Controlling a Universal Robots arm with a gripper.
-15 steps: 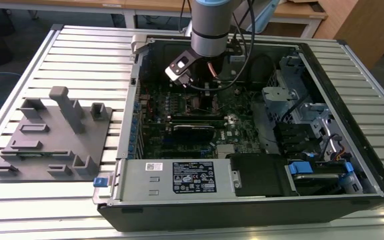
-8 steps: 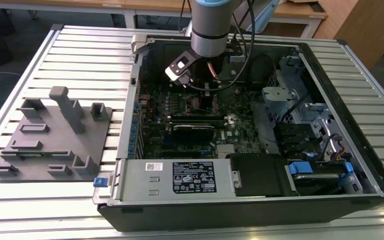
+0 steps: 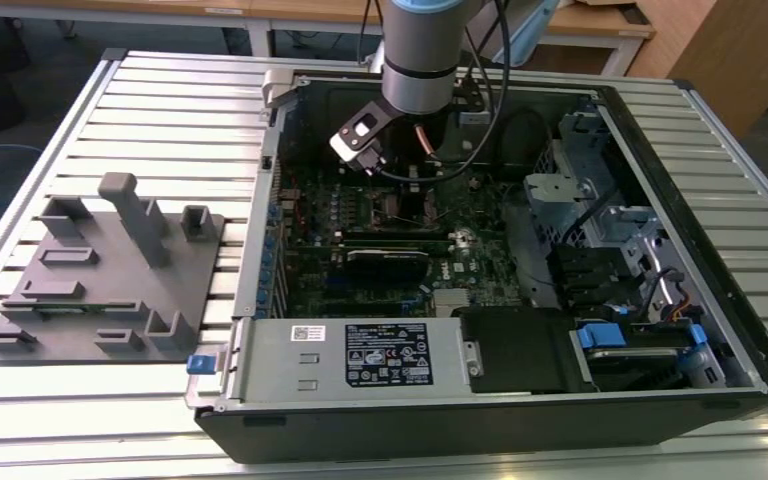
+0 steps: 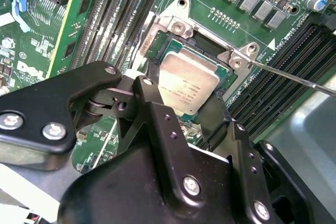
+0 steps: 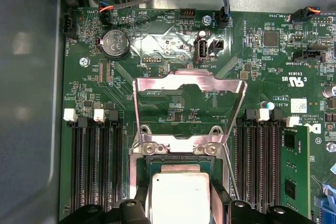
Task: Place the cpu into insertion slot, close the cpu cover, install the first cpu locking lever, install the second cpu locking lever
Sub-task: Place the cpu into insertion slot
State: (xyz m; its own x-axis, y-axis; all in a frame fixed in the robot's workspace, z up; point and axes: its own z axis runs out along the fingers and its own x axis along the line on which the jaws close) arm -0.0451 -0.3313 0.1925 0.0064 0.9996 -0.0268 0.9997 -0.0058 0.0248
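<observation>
**Pincer and chip at the socket, near to far.** In the second wrist view, the pincer point(image 4: 185, 100) is clenched on the chip point(image 4: 188, 80), with a finger on each of two opposite edges. We judge the chip lowered into the socket point(image 5: 143, 167), but we cannot tell whether it is fully seated. Beside the socket a thin lever point(image 4: 294, 78) juts free. The first wrist view adds the cover point(image 5: 189, 77), open and tilted back on its hinge. Closing the cover and setting both levers are not yet done. Farthest, the exterior view places the arm point(image 3: 418, 60) inside the computer case point(image 3: 491, 435) on the bench point(image 3: 157, 100), with a grey fixture point(image 3: 104, 280) at the exterior view's left.
</observation>
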